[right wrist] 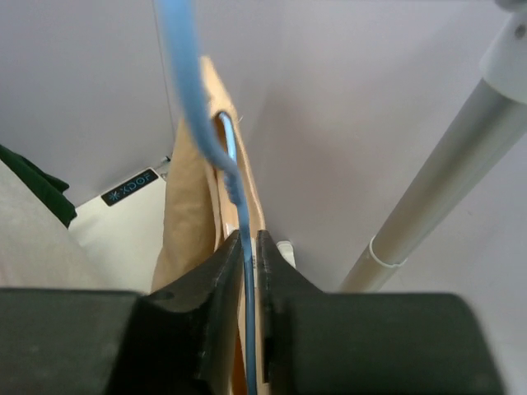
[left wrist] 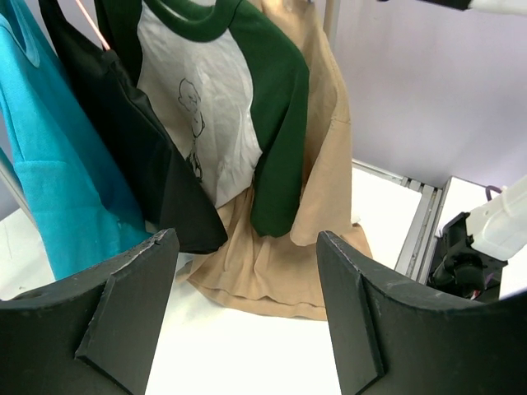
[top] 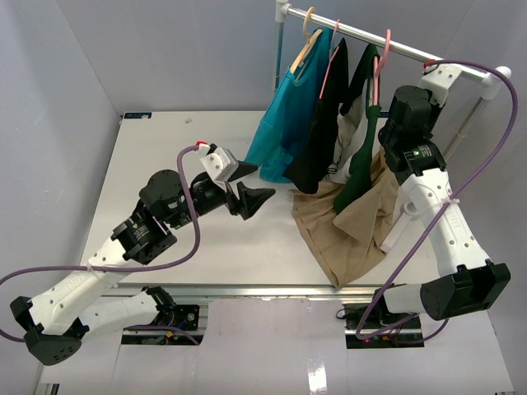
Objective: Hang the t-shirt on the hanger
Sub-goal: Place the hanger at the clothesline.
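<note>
The tan t-shirt (top: 346, 226) hangs below the rail with its lower part heaped on the table; it also shows in the left wrist view (left wrist: 272, 271) and the right wrist view (right wrist: 185, 214). The light-blue hanger (right wrist: 206, 132) runs up out of the shirt's neck. My right gripper (right wrist: 249, 247) is shut on the hanger's wire, with a hairline gap at one jaw. From above, the right wrist (top: 409, 111) hides the hanger. My left gripper (top: 263, 181) stands open over the table, left of the shirt, with nothing between its fingers (left wrist: 132, 288).
A rail (top: 395, 45) at the back right carries a teal shirt (top: 292, 115) on a wooden hanger (top: 306, 41), a black garment (top: 321, 140) and a dark green shirt (top: 362, 156) on pink hangers. The rail's pole (right wrist: 445, 189) stands right of my right gripper.
</note>
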